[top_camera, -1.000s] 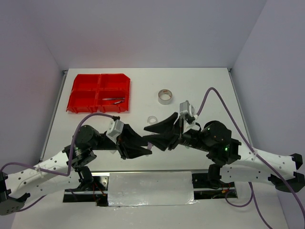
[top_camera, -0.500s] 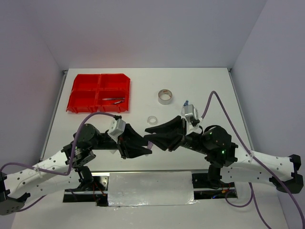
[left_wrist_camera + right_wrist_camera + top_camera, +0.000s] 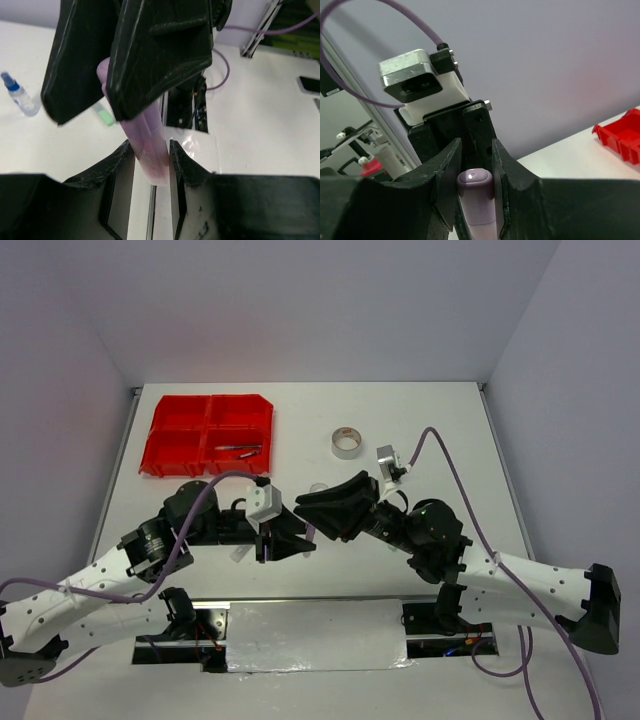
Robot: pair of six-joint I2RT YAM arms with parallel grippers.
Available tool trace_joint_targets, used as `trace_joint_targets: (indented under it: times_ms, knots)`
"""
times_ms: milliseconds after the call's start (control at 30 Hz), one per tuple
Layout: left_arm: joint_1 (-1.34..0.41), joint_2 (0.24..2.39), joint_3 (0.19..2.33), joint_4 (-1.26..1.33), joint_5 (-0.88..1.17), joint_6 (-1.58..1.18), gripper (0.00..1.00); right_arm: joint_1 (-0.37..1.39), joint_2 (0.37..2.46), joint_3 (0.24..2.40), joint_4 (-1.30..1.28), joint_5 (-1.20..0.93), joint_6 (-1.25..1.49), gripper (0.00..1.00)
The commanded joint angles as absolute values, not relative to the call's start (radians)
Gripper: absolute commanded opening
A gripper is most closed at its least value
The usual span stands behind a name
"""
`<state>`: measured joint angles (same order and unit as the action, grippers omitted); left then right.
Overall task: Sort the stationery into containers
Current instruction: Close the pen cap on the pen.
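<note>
Above the near middle of the table [image 3: 440, 420], the left gripper [image 3: 150, 146] and right gripper [image 3: 473, 150] each pinch the one pink marker [image 3: 155, 170] from opposite ends, their fingers hiding much of its barrel. Just beyond, one clear tape ring [image 3: 319, 487] peeks out partly covered by the right gripper, while one green marker [image 3: 104, 115] and one blue-capped bottle [image 3: 19, 96] show only in the left wrist view, blurred. Farther back lie one grey tape roll [image 3: 347, 442] and, far left, the one red tray [image 3: 175, 468] of four compartments, its near-right one holding thin pens [image 3: 238, 449] too small to count.
</note>
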<state>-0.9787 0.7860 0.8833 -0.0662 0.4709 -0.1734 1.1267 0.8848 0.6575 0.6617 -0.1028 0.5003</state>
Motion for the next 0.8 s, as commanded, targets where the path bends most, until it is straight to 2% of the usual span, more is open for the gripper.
trace_joint_targets:
  times_ms: [0, 267, 433, 600, 767]
  knots:
    - [-0.988, 0.761, 1.067, 0.239, 0.508, -0.011, 0.0, 1.118, 1.005, 0.548, 0.373, -0.159, 0.568, 0.0]
    - [-0.891, 0.712, 1.039, 0.287, 0.515, 0.008, 0.0, 1.12, 1.042, 0.44, 0.408, -0.233, 0.546, 0.0]
    - [-0.842, 0.716, 1.019, 0.345, 0.534, -0.081, 0.0, 1.12, 0.957, 0.344, 0.423, -0.193, 0.528, 0.0]
    - [-0.717, 0.752, 0.989, 0.527, 0.653, -0.245, 0.0, 1.12, 1.041, 0.293, 0.558, -0.204, 0.546, 0.0]
    - [-0.695, 0.796, 0.986, 0.434, 0.643, -0.212, 0.0, 1.118, 1.025, 0.305, 0.557, -0.166, 0.56, 0.0]
